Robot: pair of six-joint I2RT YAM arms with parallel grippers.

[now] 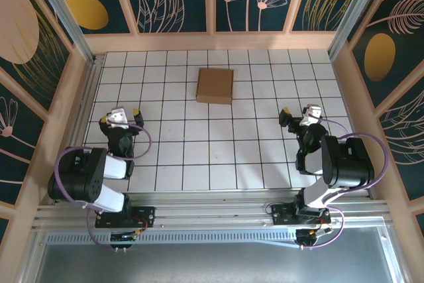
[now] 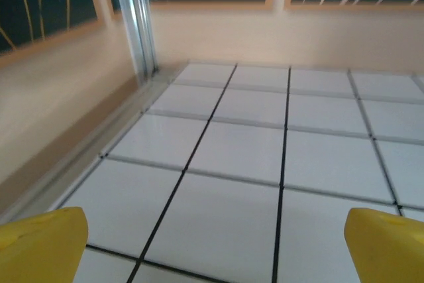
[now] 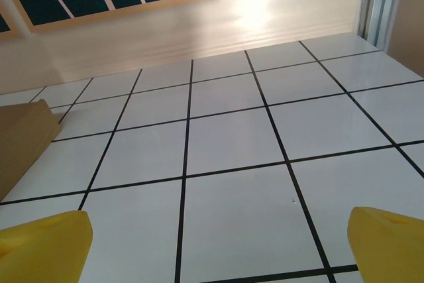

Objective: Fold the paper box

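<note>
The paper box (image 1: 214, 85) sits by the middle of the counter's (image 1: 199, 157) far edge and looks already folded square. The left fingers (image 2: 40, 246) and right fingers (image 3: 43, 250) gape wide, holding nothing, back toward the near edge. Any final pressing would need the 2 arms to reach well forward.

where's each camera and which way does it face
top external: above and behind the bases, looking down on the table, the paper box, both arms, left end effector and right end effector open.
left wrist: on the left arm, facing the far left corner; yellow fingertips show.
right wrist: on the right arm, facing the far wall; yellow fingertips show.
shared: top external and right wrist show the paper box.
</note>
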